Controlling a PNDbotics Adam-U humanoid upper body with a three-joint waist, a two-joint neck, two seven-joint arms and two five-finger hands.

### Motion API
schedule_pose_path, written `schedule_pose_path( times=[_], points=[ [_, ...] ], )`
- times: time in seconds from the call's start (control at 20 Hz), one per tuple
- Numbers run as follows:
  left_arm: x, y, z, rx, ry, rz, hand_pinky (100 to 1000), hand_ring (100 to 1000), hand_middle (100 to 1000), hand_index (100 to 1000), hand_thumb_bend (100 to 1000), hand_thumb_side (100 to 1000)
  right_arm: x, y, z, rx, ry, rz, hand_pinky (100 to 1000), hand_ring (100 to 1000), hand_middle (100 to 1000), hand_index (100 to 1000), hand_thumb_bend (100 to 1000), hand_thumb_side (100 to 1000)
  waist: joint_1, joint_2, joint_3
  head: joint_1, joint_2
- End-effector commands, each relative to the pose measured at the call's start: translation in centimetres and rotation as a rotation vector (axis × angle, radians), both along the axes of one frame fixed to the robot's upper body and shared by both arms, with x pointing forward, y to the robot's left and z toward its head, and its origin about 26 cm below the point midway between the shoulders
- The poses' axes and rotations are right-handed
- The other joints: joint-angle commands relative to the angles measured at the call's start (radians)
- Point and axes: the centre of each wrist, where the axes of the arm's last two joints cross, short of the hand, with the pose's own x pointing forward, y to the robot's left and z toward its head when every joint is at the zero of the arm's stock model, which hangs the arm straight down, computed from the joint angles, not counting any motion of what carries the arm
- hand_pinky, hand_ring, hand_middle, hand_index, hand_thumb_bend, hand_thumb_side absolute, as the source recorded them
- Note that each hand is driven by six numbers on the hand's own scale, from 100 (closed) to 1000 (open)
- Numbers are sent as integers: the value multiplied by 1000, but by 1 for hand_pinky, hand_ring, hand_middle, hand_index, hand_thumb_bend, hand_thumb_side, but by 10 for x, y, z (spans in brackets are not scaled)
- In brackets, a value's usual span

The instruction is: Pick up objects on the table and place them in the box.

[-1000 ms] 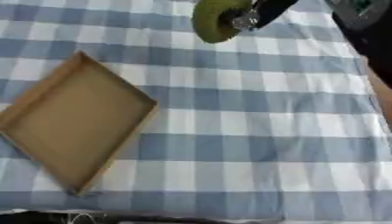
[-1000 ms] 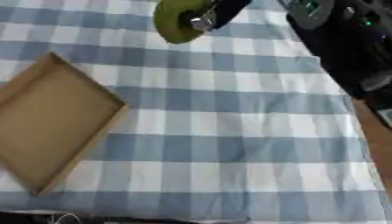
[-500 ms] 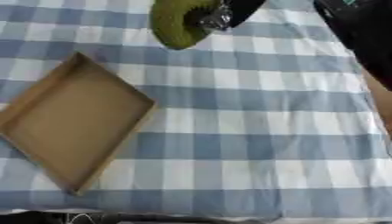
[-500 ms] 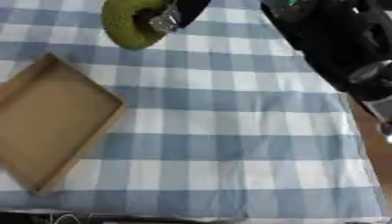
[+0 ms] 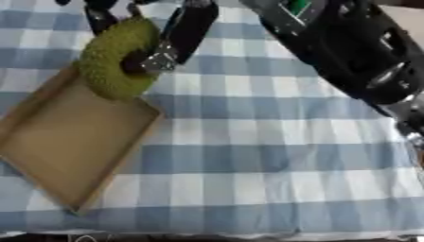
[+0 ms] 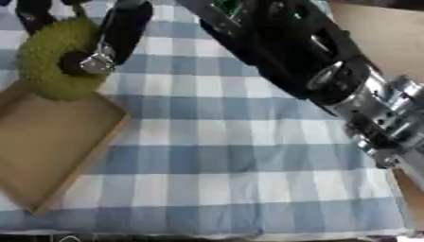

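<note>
While held above the box's upper corner:
Ring: one green fuzzy ring [image 5: 112, 64], pinched by right hand [image 5: 170, 35] fingers.
Box: one shallow cardboard box [image 5: 58, 142], laid on checked tablecloth [image 5: 265, 142].

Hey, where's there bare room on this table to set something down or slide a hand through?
The checked cloth right of the box is bare to its near edge, and the box floor is empty. Its far corner is crowded: the right hand holds the green ring there.
</note>
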Motion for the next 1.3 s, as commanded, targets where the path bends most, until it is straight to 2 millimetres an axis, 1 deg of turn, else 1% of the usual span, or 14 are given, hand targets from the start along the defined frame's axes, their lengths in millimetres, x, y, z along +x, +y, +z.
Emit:
schedule_pose_path(
  times=[0.05, 0.2, 0.3, 0.45, 0.75, 1.05, 1.1, 1.15, 1.3],
  points=[
    [-3, 3, 11, -13, -51, 9, 625, 646, 622, 788, 269, 407, -5, 13, 6, -16, -23, 32, 773, 972, 414, 613, 100, 236, 14, -19, 4, -11, 5],
    [-3, 6, 14, -30, -68, 26, 628, 647, 622, 788, 277, 400, -11, 26, 2, -15, -22, 56, 767, 966, 414, 611, 100, 236, 17, -18, 5, -20, 5],
    [-3, 6, 15, -31, -75, 31, 630, 648, 621, 789, 285, 387, -13, 30, -1, -16, -25, 57, 769, 967, 416, 611, 100, 240, 19, -18, 3, -28, 5],
    [-5, 11, 15, 5, -77, 53, 624, 647, 622, 789, 267, 376, -14, 36, -11, -24, -22, 50, 770, 970, 415, 612, 100, 236, 25, -20, 5, -43, 2],
    [-8, 22, 9, 81, -71, 101, 621, 647, 622, 790, 256, 355, -12, 48, -31, -21, 7, 42, 772, 979, 410, 613, 100, 229, 34, -20, 18, -48, -2],
    [-9, 25, 6, 97, -71, 118, 619, 646, 622, 789, 247, 357, 3, 45, -54, -25, 22, -10, 772, 982, 409, 612, 100, 230, 34, -19, 29, -43, -11],
    [-9, 26, 5, 98, -69, 120, 618, 646, 622, 789, 245, 359, 6, 43, -58, -23, 23, -22, 772, 981, 409, 612, 100, 183, 34, -18, 30, -42, -14],
    [-9, 26, 5, 97, -67, 122, 618, 646, 622, 789, 244, 360, 9, 41, -61, -20, 22, -33, 771, 980, 409, 612, 100, 231, 34, -17, 31, -41, -16],
    [-10, 26, 2, 96, -59, 125, 616, 645, 623, 790, 234, 371, 17, 38, -69, -7, 7, -59, 769, 975, 411, 611, 100, 232, 35, -14, 32, -36, -26]
  ],
)
